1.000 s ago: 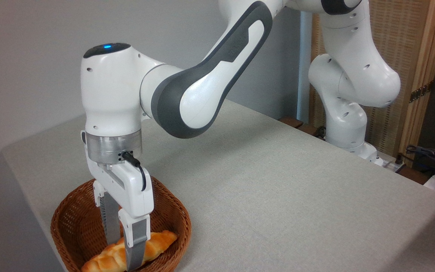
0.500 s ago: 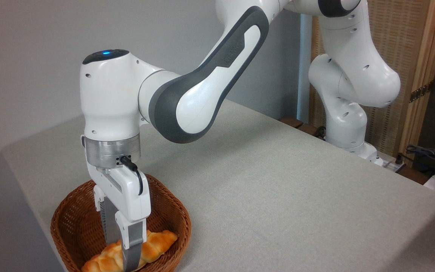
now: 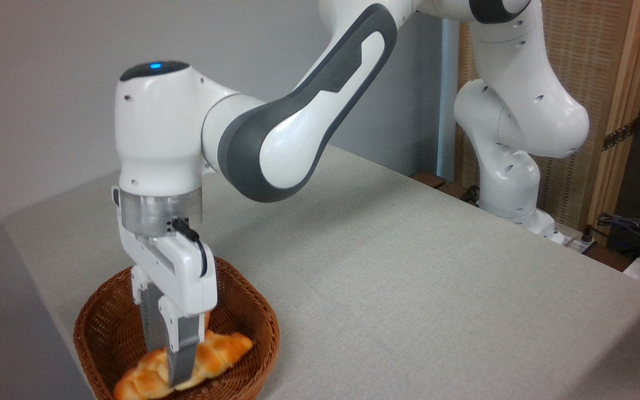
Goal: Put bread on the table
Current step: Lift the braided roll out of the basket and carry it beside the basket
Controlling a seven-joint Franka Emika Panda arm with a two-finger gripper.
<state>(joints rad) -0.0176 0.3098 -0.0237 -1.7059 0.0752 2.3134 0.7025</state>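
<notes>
Long braided loaf, golden-orange with paler creases (image 3: 209, 355), lies inside the round brown wicker basket (image 3: 253, 311) at the near left corner of the desk. Loaf runs diagonally, lower left to upper right, one tapered end towards the basket's right wall. It sits slightly tilted, right end higher; cannot tell whether it is clear of the basket floor.

White two-finger gripper (image 3: 169, 361) points down at a slight tilt into the basket. Jaws narrow, closed across the loaf near its middle, one finger in front, one behind. Grip looks seated on the thick part.

Handling, as judged: light for its size, glossy crust so possibly slippery. Cannot tell if it is soft or a stiff model. Mid-length hold is the sensible one: it balances both tapered ends, and the braid creases give the fingers something to bite. A hold nearer an end would let it swing.

Edges and room: basket wall rises all round the loaf, so the ends must come above the rim before any sideways travel, or they catch the wicker. Basket sits near the desk's front and left edges, little margin there. Large rectangular desk in light grey-beige woven cloth (image 3: 409, 266) spreads bare to the right and back: ample room to set down.
</notes>
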